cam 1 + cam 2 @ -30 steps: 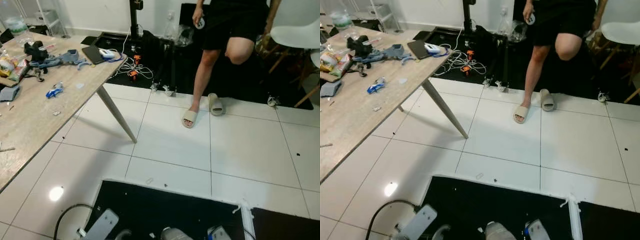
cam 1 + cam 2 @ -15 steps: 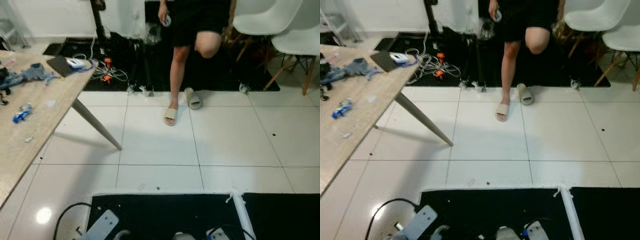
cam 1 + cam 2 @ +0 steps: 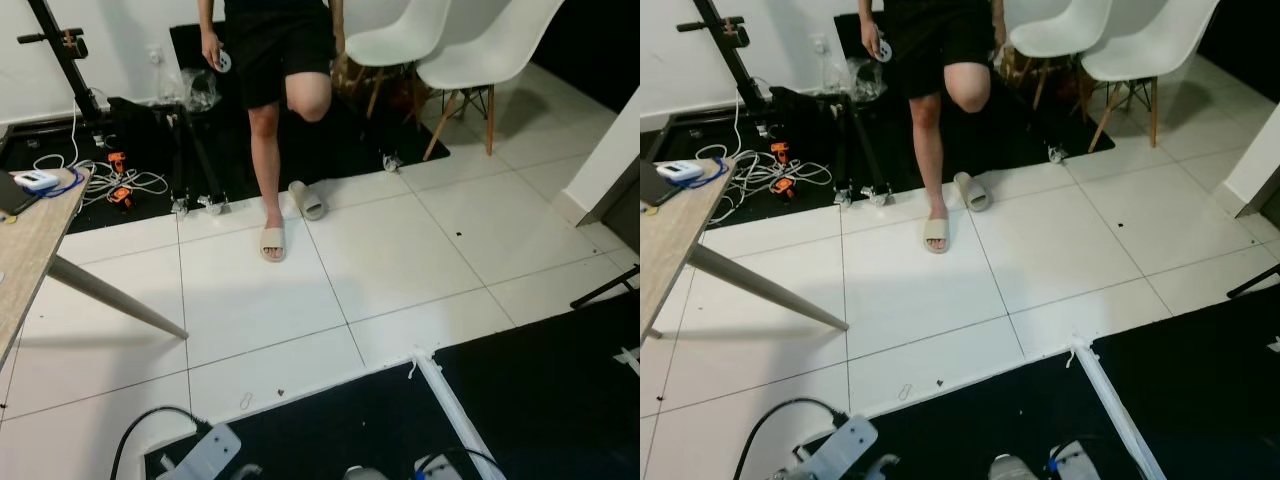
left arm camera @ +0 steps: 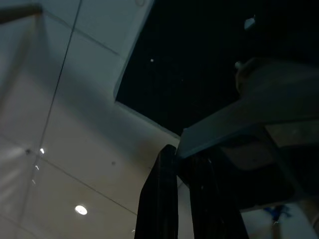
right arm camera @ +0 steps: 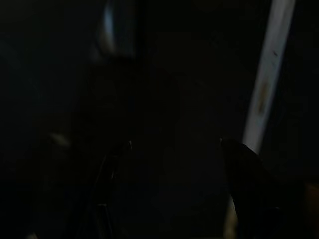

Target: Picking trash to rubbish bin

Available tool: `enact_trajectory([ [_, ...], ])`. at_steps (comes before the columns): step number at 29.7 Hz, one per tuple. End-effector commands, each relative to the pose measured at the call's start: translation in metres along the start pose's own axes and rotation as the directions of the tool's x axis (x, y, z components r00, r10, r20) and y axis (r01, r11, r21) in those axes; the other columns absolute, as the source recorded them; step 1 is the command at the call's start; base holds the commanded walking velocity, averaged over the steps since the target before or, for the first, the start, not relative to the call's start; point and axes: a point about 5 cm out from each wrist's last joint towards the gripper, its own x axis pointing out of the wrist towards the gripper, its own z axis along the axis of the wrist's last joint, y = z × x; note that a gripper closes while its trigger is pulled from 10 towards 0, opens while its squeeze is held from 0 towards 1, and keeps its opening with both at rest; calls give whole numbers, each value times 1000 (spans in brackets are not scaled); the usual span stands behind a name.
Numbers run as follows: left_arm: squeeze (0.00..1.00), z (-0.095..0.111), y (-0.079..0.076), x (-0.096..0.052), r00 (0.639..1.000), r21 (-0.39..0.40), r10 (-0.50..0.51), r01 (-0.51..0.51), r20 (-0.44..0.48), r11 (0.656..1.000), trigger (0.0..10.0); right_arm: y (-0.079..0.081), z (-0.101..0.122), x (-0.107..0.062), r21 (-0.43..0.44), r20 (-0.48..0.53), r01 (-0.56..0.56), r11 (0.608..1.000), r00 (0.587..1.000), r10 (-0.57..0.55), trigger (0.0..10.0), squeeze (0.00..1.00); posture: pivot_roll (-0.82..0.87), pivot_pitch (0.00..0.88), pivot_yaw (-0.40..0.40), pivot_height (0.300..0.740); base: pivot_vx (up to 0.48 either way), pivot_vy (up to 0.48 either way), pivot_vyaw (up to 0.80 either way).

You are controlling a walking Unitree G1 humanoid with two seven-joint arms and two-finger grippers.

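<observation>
A small pale scrap (image 3: 246, 400) lies on the white tile just before the black mat's (image 3: 330, 430) edge, with a tiny dark speck (image 3: 280, 392) beside it. Both arms hang low. In the left wrist view my left gripper (image 4: 182, 154) hangs over the mat edge and tile, its two black fingers (image 4: 158, 199) close together with a grey piece of trash between them. The right wrist view is very dark: my right gripper (image 5: 174, 144) has its fingers (image 5: 112, 184) spread wide apart over the mat, next to a white tape strip (image 5: 264, 84).
A person (image 3: 270, 60) stands on one leg in a slipper (image 3: 272, 241), with a loose slipper (image 3: 307, 200) beside it. The wooden table's corner (image 3: 25, 260) and slanted leg (image 3: 115, 296) are at left. Cables (image 3: 110, 185) and stands lie behind, white chairs (image 3: 470, 50) at the back right, a wall corner (image 3: 605, 165) at right.
The whole view has swung to the right: the table has slid out to the left, and the chairs and the right wall corner have come in. The person still stands on one leg.
</observation>
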Motion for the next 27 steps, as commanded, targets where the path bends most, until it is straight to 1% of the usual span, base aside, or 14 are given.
enact_trajectory([
  [1, 0, -31, -24, -1, 988, 9, -91, 93, -127, 996, 10000, 4, -10, 1, 2, -30, -13, 1000, 999, 13, 10000, 0, -21, 84, 38, 740, 0, 0, -781],
  [12, 0, -30, -27, 0, 988, 2, -98, 99, -122, 995, 10000, 3, -10, 0, 5, -26, -16, 1000, 1000, 16, 10000, 0, -19, 90, 35, 740, 0, 0, -781],
  [27, 0, -28, -27, 0, 988, 7, -100, 101, -120, 995, 10000, 3, -9, 0, 15, -23, -15, 1000, 1000, 16, 10000, 0, -24, 93, 41, 740, 0, 0, -781],
])
